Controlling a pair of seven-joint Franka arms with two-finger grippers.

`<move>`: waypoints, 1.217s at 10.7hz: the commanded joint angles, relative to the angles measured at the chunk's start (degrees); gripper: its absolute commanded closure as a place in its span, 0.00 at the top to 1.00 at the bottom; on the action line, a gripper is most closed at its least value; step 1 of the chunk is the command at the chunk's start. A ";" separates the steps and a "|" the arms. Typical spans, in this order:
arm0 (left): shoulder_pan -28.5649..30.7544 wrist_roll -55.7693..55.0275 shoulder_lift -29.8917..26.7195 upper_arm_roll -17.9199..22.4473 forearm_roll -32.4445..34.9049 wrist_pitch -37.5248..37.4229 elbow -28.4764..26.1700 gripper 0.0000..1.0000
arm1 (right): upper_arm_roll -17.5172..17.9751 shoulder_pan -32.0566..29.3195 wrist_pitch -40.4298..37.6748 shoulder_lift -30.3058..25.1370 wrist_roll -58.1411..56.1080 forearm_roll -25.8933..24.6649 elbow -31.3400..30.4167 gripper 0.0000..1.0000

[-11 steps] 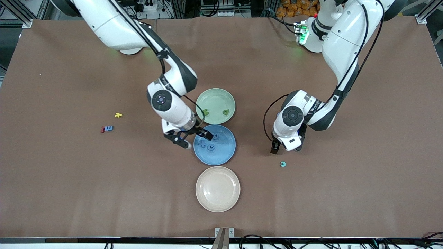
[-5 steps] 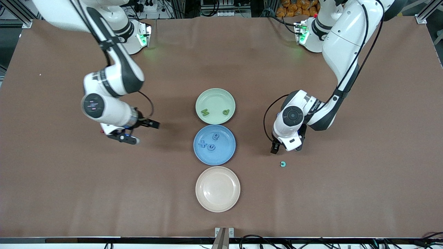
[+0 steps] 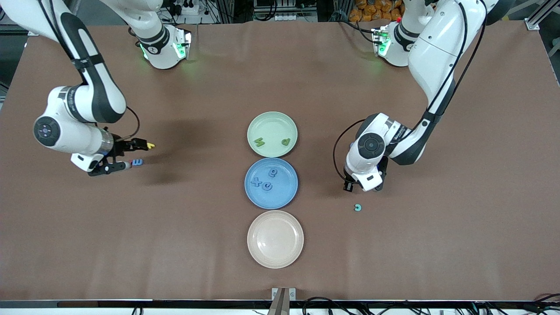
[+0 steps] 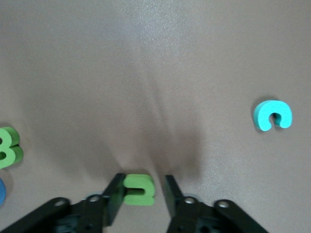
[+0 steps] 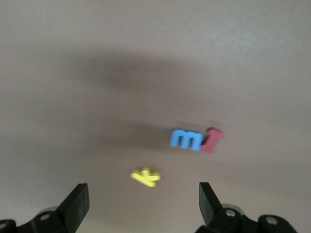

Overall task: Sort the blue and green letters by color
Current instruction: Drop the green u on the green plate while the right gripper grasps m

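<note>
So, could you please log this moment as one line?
right gripper: open over blue letter | left gripper: around green letter | blue plate: three letters

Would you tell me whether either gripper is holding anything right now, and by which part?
Nothing is held by the open right gripper. The left gripper has a green letter between its fingers, flanking its sides; firm contact cannot be told.

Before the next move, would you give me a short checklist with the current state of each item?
1. right gripper open: ok, its fingers are wide apart.
2. Centred over the blue letter: not ok, the yellow letter lies nearer its middle.
3. Blue letter free of neighbours: not ok, the red letter lies against it.
4. Room on the blue plate: ok, three letters and bare space.
5. left gripper lined up: ok, the green letter sits between its fingers.
6. Room on the green plate: ok, two letters there.
</note>
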 commanded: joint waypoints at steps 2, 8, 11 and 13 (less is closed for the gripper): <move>-0.10 -0.18 -0.92 -0.29 1.13 0.05 -0.41 0.00 | -0.62 -5.95 13.65 -2.34 -28.40 -1.18 -7.88 0.97; -0.97 -0.36 -3.73 -4.94 1.22 -0.48 0.90 0.00 | -0.62 -4.64 26.16 1.79 -54.46 -1.36 -11.42 0.72; -8.24 -0.53 -4.35 -7.59 1.75 -0.83 1.78 0.00 | -0.62 -3.85 32.39 5.04 -61.94 -5.11 -11.77 0.61; -14.57 -1.58 -3.74 -7.59 1.31 -2.49 2.05 0.00 | -0.62 -3.85 35.47 6.53 -61.95 -10.56 -11.59 0.59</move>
